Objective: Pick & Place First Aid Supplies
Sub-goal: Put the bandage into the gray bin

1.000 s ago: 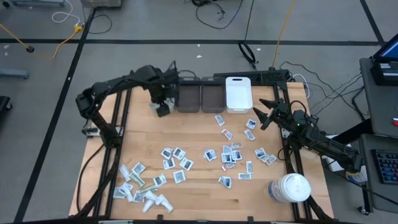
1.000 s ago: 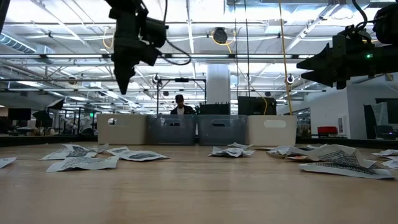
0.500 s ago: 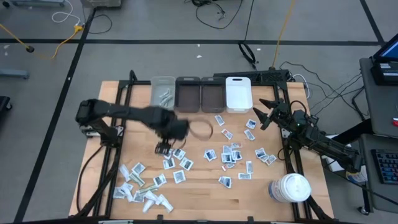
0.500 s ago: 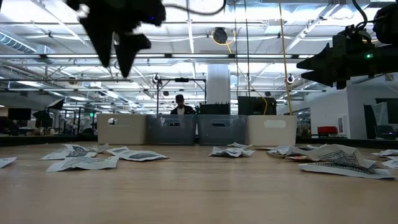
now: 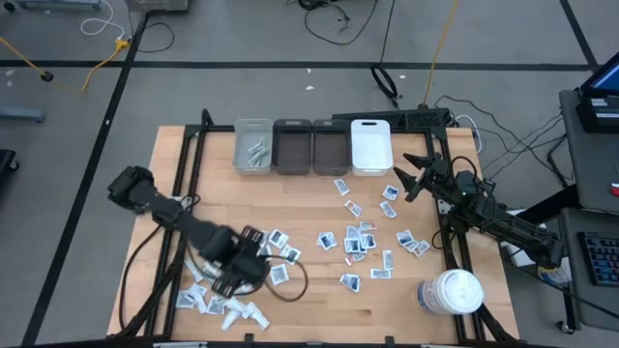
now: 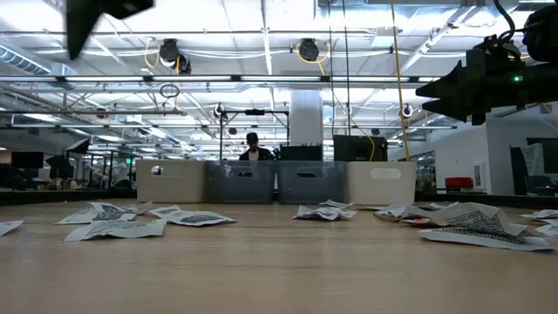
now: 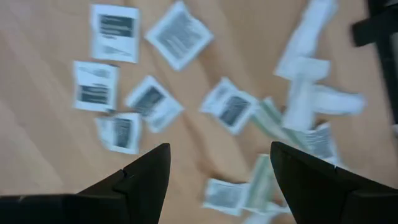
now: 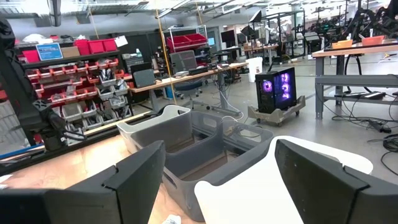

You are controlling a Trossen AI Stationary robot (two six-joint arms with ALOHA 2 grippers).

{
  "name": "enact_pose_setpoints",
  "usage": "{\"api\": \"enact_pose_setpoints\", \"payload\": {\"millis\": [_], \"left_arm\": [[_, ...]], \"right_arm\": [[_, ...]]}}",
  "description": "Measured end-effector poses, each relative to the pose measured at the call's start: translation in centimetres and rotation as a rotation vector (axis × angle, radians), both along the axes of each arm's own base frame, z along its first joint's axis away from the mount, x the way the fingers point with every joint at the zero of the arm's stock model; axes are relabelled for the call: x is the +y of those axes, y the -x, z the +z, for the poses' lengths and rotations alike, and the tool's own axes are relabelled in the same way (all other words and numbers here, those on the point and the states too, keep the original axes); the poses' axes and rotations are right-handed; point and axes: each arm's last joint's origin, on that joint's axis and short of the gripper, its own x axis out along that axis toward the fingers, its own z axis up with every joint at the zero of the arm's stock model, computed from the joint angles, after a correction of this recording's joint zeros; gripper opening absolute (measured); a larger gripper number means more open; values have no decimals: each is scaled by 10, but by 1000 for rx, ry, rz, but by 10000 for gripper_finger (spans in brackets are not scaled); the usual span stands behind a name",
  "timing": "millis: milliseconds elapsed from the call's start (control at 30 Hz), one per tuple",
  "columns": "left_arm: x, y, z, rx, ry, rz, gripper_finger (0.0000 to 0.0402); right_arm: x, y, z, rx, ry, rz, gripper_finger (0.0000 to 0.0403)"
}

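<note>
The first aid supplies lie flat and scattered on the wooden table: white sachets (image 5: 358,242) in the middle and right, sachets and pale wrapped strips (image 5: 218,298) at the near left. A few strips lie in the pale grey bin (image 5: 253,147). My left gripper (image 5: 235,278) hangs open above the near-left pile, pointing down. In the left wrist view its fingers stand apart over sachets (image 7: 231,109) and strips (image 7: 308,81), with nothing between them. My right gripper (image 5: 407,176) waits open and level at the far right, facing the bins.
Four bins line the far edge: the pale grey one, two dark ones (image 5: 311,148) and a white one (image 5: 370,145). A large white lidded jar (image 5: 451,291) stands at the near right corner. A person (image 6: 253,148) shows far behind the table.
My left gripper has swung from above the pale grey bin at the far edge toward the table's near edge and now hangs over the near-left pile. It has rolled about its own axis, stayed pointing down and stayed open. The supplies have not moved.
</note>
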Motion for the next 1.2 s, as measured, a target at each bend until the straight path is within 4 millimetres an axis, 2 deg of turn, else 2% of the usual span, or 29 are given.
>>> {"api": "enact_pose_setpoints", "payload": {"millis": [233,433,700,1033,1200], "left_arm": [[-41,31,0,50,50,16,283],[-62,50,0,27,44,-23,283],[-88,43,-22,-24,46,-147,283],[-109,28,-74,51,-34,-183,283],[-113,19,-100,89,-71,-185,283]], "right_arm": [[0,0,0,0,0,0,297],[0,0,0,0,0,0,297],[0,0,0,0,0,0,297],[0,0,0,0,0,0,297],[0,0,0,0,0,0,297]]}}
